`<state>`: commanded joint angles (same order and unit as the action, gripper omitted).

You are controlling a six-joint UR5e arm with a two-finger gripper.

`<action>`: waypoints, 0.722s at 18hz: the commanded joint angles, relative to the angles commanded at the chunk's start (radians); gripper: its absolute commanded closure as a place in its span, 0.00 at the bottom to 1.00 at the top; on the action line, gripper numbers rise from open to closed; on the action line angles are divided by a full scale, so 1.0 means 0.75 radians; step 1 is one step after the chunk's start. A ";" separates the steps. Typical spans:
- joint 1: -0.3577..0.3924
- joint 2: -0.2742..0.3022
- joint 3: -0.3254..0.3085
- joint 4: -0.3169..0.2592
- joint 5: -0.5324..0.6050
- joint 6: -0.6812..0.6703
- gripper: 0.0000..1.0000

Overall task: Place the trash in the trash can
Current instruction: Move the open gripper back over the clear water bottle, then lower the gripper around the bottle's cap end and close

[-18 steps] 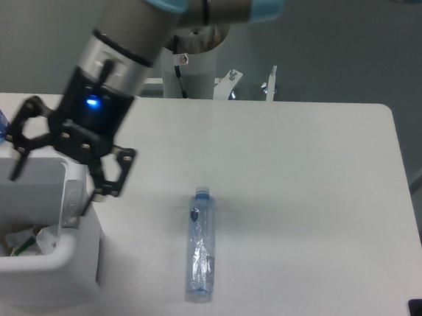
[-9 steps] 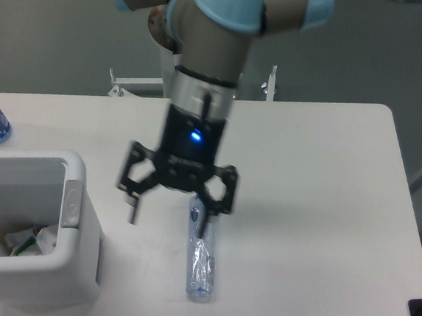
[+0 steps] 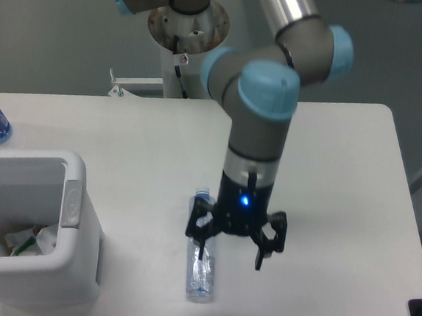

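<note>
While the spread end effector point(image 3: 231, 250) is hovering beside the crushed bottle point(image 3: 201, 260), it probably needs centering before descending.

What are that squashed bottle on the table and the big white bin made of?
The crushed bottle looks like thin clear plastic: see-through, with crinkled glints and a pale blue cap. The trash can looks like thick moulded white plastic with a smooth, slightly matte finish and a rounded rim. The open gripper hovers over the bottle.
</note>
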<state>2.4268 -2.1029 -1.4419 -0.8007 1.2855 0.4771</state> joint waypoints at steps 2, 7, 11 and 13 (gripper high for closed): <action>-0.010 -0.037 -0.002 0.000 -0.002 0.000 0.00; -0.067 -0.100 -0.014 -0.004 0.000 -0.016 0.00; -0.088 -0.104 -0.072 -0.002 0.045 -0.004 0.00; -0.106 -0.117 -0.074 -0.002 0.067 -0.008 0.00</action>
<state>2.3470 -2.1905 -1.4972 -0.8023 1.3361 0.4709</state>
